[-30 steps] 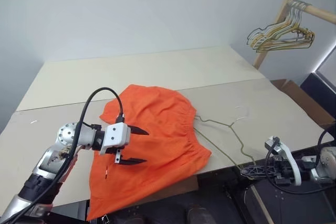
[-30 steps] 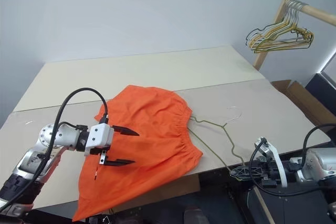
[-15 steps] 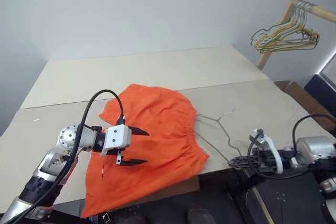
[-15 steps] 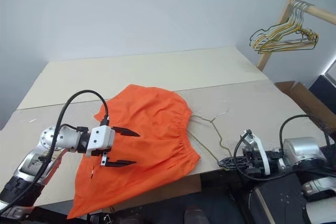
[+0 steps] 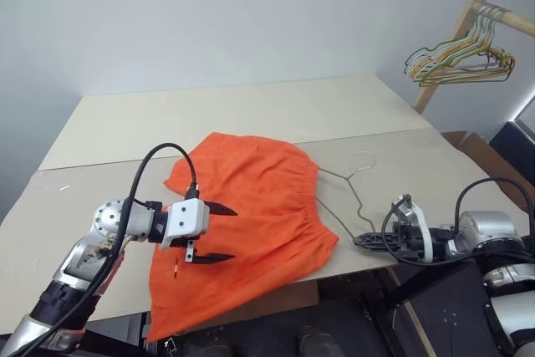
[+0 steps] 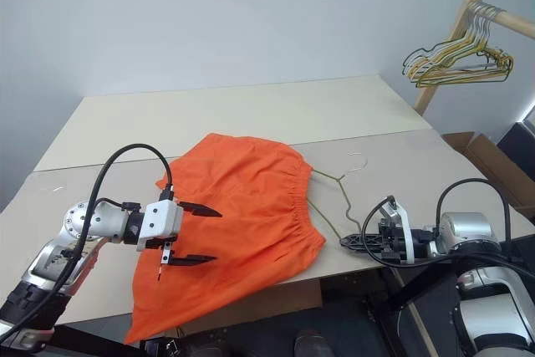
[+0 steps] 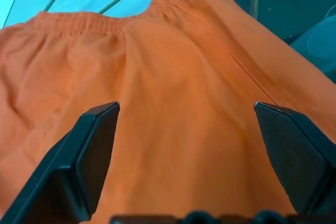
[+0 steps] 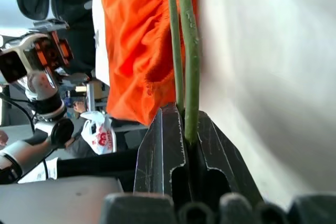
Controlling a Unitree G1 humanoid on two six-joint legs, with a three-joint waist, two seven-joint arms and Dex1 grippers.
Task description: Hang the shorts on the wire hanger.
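Right gripper (image 6: 349,241): black fingers pinched tight on the wire hanger (image 6: 338,201), clamped at the corner of the wire nearest the front table edge. In the right wrist view the green wire (image 8: 188,51) runs straight out from between the closed fingers (image 8: 163,145), with orange cloth alongside it. The gripper sits low at the front edge of the table, pointing toward the robot's left.

Left gripper (image 5: 216,232): fingers spread wide, holding nothing. It hangs just above the shorts, over their left half, pointing toward the robot's right. In the left wrist view both black fingers (image 7: 89,150) stand far apart with orange fabric between them.

Shorts (image 5: 259,223): bright orange, thin fabric, lying flat on the table with the gathered waistband turned toward the right side. The lower hem droops over the front table edge. Whether the left fingers touch the cloth cannot be told.

Wire hanger: one thin pale wire triangle with a curved hook (image 5: 365,156). It lies on the table just beside the waistband, the hook pointing away from the robot. One arm of the wire meets the waistband edge; whether it passes under the cloth cannot be told.

Table (image 5: 251,110): pale beige top, made of two sections with a seam between them.

Rack (image 5: 456,39): wooden, standing far right beyond the table, carrying a bunch of hangers (image 5: 460,60) in green, yellow and white wire.
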